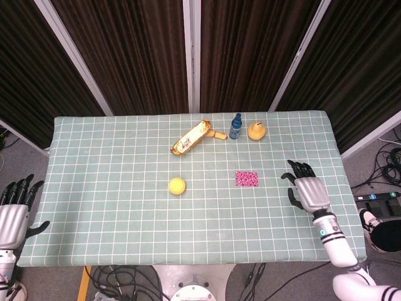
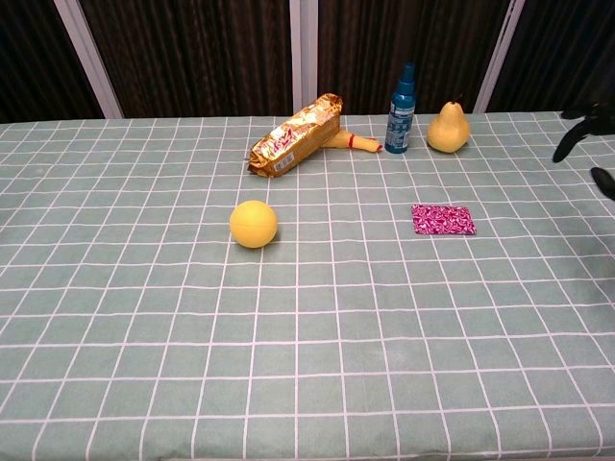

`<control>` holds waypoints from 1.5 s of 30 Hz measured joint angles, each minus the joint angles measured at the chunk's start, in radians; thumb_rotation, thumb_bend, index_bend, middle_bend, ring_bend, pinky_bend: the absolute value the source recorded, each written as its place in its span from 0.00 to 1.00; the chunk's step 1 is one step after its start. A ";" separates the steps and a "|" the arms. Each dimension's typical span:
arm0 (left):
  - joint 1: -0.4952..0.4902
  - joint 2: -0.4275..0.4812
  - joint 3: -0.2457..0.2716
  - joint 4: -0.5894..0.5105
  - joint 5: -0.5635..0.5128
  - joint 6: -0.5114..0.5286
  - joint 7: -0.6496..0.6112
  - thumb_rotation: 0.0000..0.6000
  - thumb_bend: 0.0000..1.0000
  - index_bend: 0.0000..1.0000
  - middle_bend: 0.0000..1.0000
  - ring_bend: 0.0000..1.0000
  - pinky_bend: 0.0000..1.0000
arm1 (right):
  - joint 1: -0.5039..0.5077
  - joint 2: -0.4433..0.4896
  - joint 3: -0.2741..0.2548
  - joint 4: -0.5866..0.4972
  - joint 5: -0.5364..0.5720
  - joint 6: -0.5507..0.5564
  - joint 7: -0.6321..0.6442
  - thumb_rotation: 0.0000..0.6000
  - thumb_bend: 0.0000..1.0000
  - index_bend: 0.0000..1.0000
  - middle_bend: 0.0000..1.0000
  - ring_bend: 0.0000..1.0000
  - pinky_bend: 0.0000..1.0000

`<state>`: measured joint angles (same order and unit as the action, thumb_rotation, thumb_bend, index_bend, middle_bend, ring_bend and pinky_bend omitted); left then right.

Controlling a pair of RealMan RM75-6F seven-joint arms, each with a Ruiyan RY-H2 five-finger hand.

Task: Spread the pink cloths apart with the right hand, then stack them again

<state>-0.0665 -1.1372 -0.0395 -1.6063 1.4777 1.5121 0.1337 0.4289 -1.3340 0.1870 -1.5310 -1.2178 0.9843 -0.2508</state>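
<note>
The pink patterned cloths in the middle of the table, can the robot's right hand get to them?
Probably yes. The right hand is open above the green checked tablecloth, just to the side of the pink patterned cloths, with only bare tablecloth between them.

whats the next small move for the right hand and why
Probably carry the right hand further left and lower it onto the pink cloths. It hovers open over the table to their right, touching nothing, and the cloths lie stacked, not yet spread.
</note>
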 measured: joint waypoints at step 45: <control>0.009 0.006 0.001 -0.002 -0.003 -0.001 0.000 1.00 0.04 0.17 0.14 0.10 0.10 | 0.287 -0.316 -0.067 0.380 0.192 -0.308 -0.060 0.86 0.57 0.31 0.01 0.00 0.00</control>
<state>-0.0579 -1.1311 -0.0387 -1.6080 1.4743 1.5114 0.1342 0.7164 -1.6501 0.1199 -1.1513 -1.0257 0.6761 -0.3112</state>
